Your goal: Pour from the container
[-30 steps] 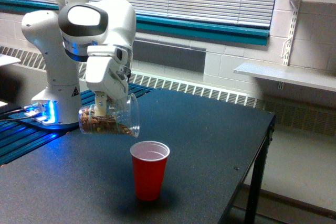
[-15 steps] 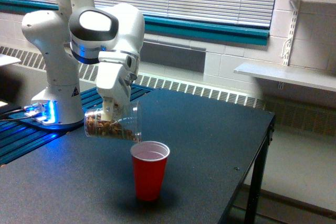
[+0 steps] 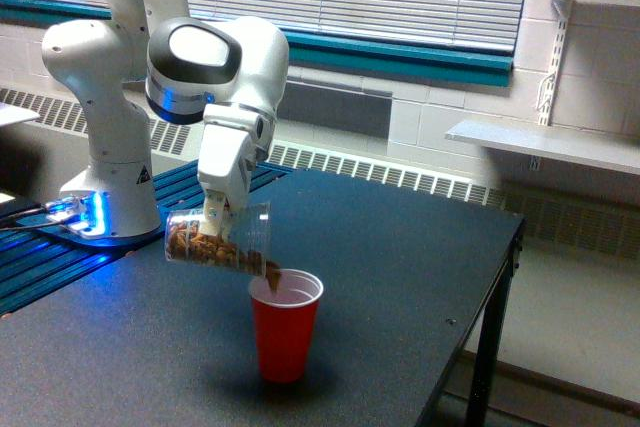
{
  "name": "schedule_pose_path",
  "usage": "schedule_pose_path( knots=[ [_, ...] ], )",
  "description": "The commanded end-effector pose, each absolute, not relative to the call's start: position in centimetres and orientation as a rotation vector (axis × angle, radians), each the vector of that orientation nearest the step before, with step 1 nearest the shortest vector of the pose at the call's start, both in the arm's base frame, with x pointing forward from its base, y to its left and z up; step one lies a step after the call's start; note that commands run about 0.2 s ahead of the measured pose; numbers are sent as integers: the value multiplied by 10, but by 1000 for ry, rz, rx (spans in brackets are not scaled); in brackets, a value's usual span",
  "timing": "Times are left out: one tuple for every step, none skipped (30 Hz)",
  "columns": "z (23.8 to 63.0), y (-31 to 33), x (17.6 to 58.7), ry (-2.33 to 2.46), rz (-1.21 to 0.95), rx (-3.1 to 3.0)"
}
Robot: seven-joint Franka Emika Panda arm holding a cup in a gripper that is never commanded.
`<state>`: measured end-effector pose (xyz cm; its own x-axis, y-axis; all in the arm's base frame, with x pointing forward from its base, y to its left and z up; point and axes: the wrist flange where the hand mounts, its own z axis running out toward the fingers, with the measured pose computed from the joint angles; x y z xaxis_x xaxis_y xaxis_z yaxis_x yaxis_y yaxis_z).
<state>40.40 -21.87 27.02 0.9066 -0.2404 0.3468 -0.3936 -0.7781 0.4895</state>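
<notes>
Container (image 3: 218,239) lies tipped on its side, pinched in my gripper (image 3: 212,219) jaws, lip just over the red cup (image 3: 284,325), so I should tip slowly and let nuts (image 3: 272,270) drop inside.

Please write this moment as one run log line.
phase: pouring | gripper: shut on container | container: tipped, nuts reaching red cup

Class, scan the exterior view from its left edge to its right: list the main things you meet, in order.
Robot base → clear container tipped in the hand → red cup → wall shelf.
</notes>
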Motion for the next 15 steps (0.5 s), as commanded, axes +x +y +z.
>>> schedule_pose_path(
  knots=[
    [274,-215,411,-404,332,2480],
    [274,-215,411,-401,328,2479],
    [275,-215,412,-397,323,2478],
    [275,-216,412,-390,314,2474],
    [276,-216,412,-386,309,2471],
    [276,-216,412,-384,307,2471],
    [276,-215,413,-382,303,2471],
    [277,-214,413,-377,298,2471],
    [277,-214,413,-373,294,2469],
    [278,-214,414,-370,290,2468],
    [278,-214,414,-368,289,2467],
    [279,-213,415,-363,285,2467],
    [279,-213,415,-356,279,2468],
    [280,-213,416,-353,275,2466],
    [280,-213,417,-350,273,2465]
  ],
)
